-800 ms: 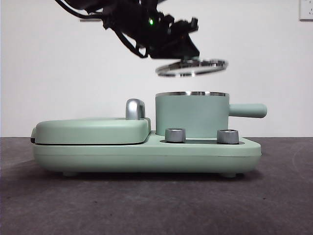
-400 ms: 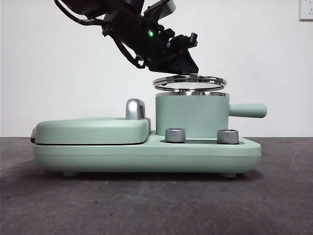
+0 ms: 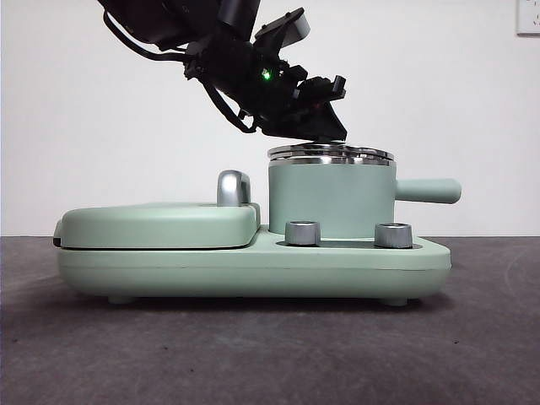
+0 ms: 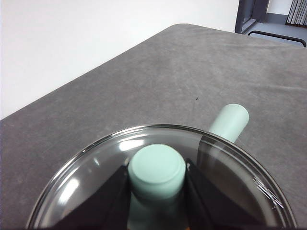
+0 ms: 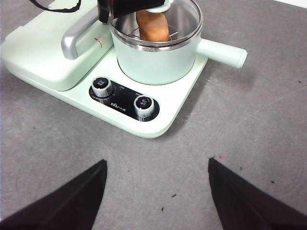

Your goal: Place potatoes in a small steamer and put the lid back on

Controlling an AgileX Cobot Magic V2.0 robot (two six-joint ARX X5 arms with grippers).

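The mint-green small steamer (image 3: 331,200) stands on the cooker base, its side handle (image 3: 428,191) pointing right. The glass lid (image 3: 331,153) now rests on its steel rim. My left gripper (image 3: 325,126) comes down from the upper left and is shut on the lid's mint-green knob (image 4: 157,171), one black jaw on each side. Through the glass lid (image 5: 184,17), the orange-brown potato (image 5: 152,25) shows inside the steamer (image 5: 158,56). My right gripper (image 5: 156,191) hangs open above the bare table in front of the cooker, holding nothing.
The mint-green cooker base (image 3: 253,263) carries a flat griddle cover (image 3: 160,224) with a chrome handle (image 3: 233,187) at the left and two chrome dials (image 3: 304,233) at the front. Grey table surface (image 3: 270,354) lies in front; a white wall stands behind.
My left gripper has lowered the lid from well above the steamer down onto its rim.
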